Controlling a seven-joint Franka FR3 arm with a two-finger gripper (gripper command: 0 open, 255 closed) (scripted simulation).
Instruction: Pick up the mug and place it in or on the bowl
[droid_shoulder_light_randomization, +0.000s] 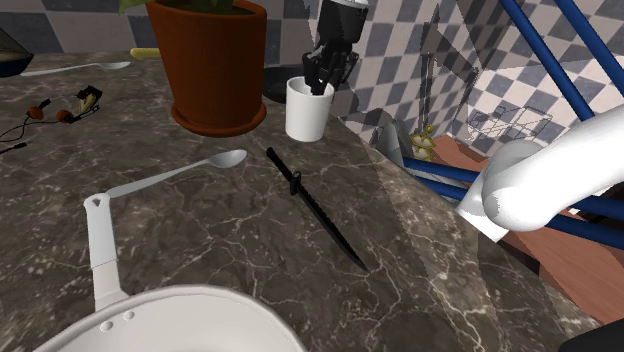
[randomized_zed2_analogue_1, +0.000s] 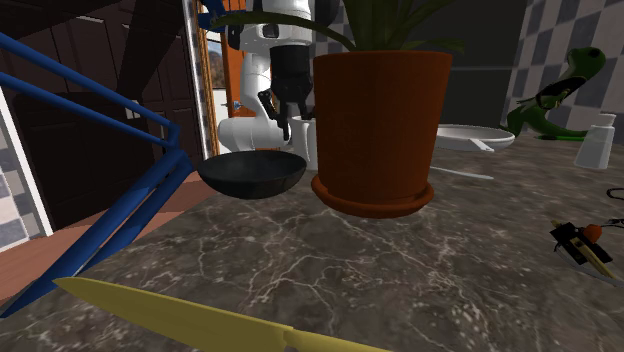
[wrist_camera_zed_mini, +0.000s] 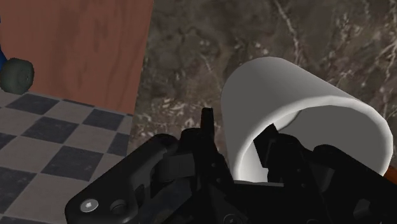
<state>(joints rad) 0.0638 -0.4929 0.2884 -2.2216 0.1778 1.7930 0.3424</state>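
Shoulder view puts the white mug (droid_shoulder_light_randomization: 306, 115) upright on the tabletop (droid_shoulder_light_randomization: 420, 270), at four o'clock from the brown plant pot (droid_shoulder_light_randomization: 215, 65), with the end effector (droid_shoulder_light_randomization: 320, 84) down on its rim. Its open fingers straddle the mug's wall, probably so the mug lifts straight up; in the second exterior view, the black bowl (randomized_zed2_analogue_1: 250, 172) waits at the pot's nine o'clock.

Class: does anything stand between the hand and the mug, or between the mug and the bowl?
Nothing visible does. The hand is at the rim of the white mug; the black bowl sits beside it, the plant pot off to one side.
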